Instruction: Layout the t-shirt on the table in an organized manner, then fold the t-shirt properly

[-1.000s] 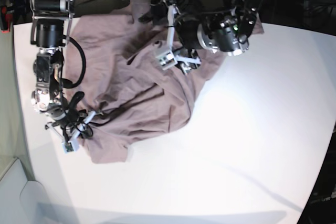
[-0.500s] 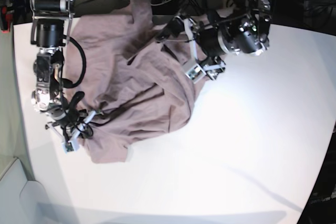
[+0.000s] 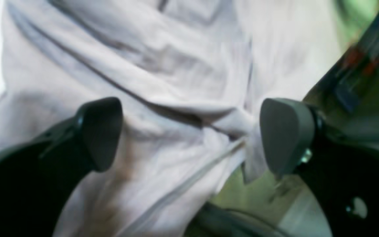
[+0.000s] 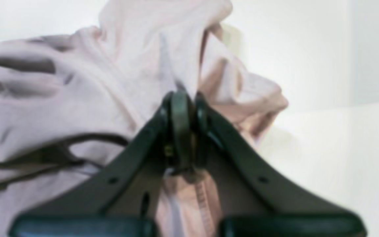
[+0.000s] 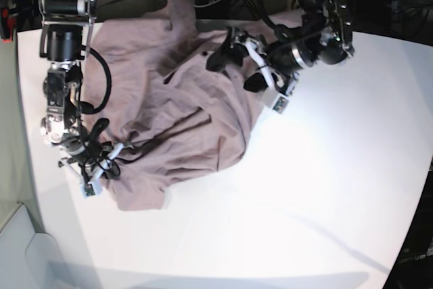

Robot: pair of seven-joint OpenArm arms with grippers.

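The shirt (image 5: pixel 176 99) lies crumpled on the far left part of the counter (image 5: pixel 325 187). My right hand (image 4: pixel 184 108) is pinched shut on a fold at the shirt's near left edge, cloth bunched up between the fingers and spilling past them. My left hand (image 3: pixel 189 135) is spread wide above the shirt's far right side, holding nothing; a ridge of cloth runs between its fingers (image 3: pixel 100 131). Both wrist views are blurred, and I cannot tell collar from sleeve in the heap.
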